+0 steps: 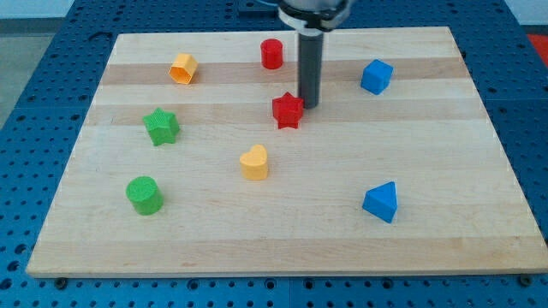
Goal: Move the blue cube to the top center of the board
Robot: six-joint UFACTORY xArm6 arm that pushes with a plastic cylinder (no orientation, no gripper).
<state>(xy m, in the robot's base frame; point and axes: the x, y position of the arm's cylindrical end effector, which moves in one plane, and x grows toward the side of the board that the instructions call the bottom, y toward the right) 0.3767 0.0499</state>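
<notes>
Near view's top right of counter (pixel 479 171), blue cube (pixel 376 76) seen, untouched, well right of top centre. Tip (pixel 309 104) placed just beside red star (pixel 288 110), apart from cube. No gripper fitted; nothing clamped. Push judged not yet begun; whole leftward move left.

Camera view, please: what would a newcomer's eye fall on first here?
Probably the dark rod coming down from the view's top, my tip right beside the red star near the board's middle. Next, the blue cube at the view's upper right, apart from the tip, and the blue wedge-like block at lower right.
</notes>
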